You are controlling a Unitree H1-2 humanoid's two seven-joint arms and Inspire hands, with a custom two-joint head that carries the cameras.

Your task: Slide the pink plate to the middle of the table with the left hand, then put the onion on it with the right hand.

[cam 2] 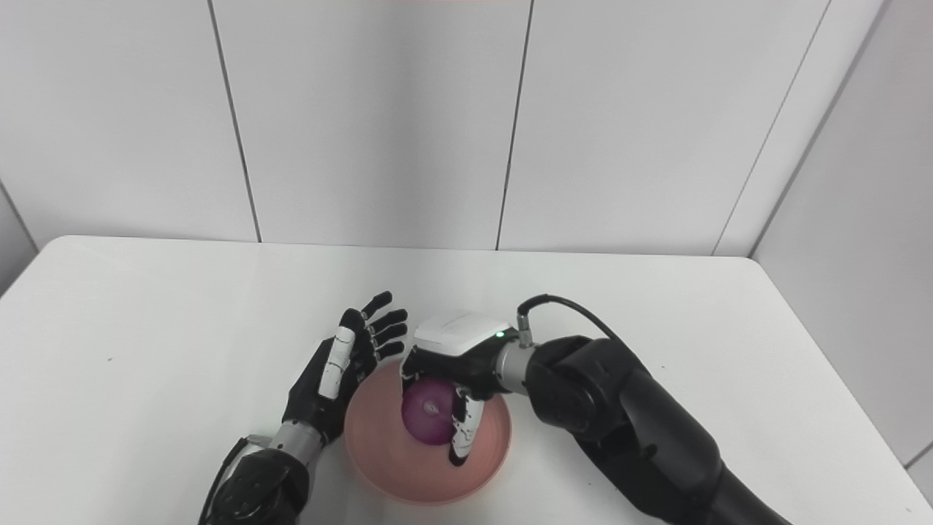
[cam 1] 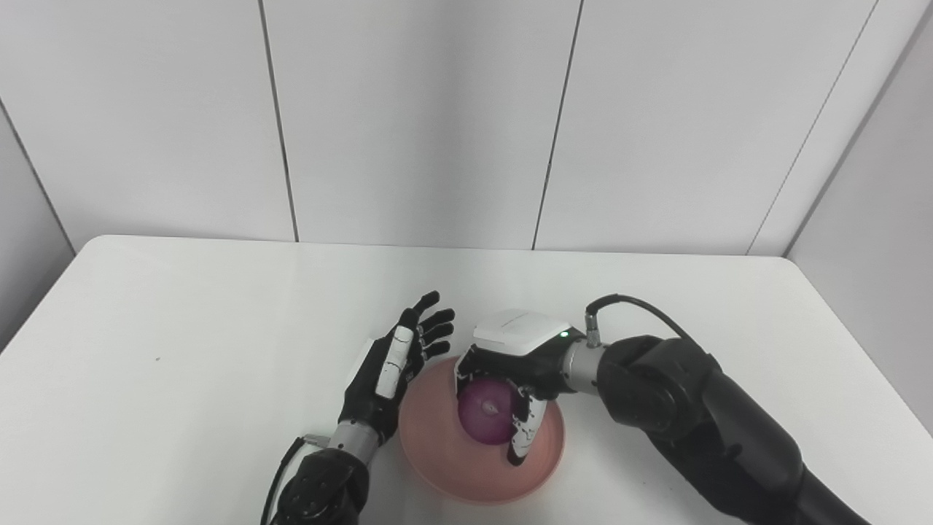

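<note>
Left eye view: you've got a smooth white table (cam 1: 182,328) w/ rounded far corners, backed by pale grey wall panels (cam 1: 415,117) split by thin dark vertical seams; an angled panel closes the room at right. Near the front edge, roughly mid-table, sits the shallow round pink plate (cam 1: 444,452). Your black-and-white right hand (cam 1: 510,379) comes in from the right on a bulky black arm (cam 1: 700,423), w/ a green light at the wrist and a black cable (cam 1: 634,302) looping over it. Its fingers curl down round the purple-red round onion (cam 1: 487,419), which is inside the plate; can't tell if the onion rests on the plate's surface or hangs just above. The black left hand (cam 1: 397,364) stands just beside the plate's left rim, fingers apart and pointing away from you, holding nothing; can't tell if it touches the rim. Right eye view: same layout, shifted left a bit. You see the right hand (cam 2: 452,372) closed over the onion (cam 2: 430,419), thumb down its near-right side, pink plate (cam 2: 379,452) under it, left hand (cam 2: 342,372) spread and empty at the plate's left edge. A tiny dark speck (cam 2: 109,358) marks the tabletop far left.
</note>
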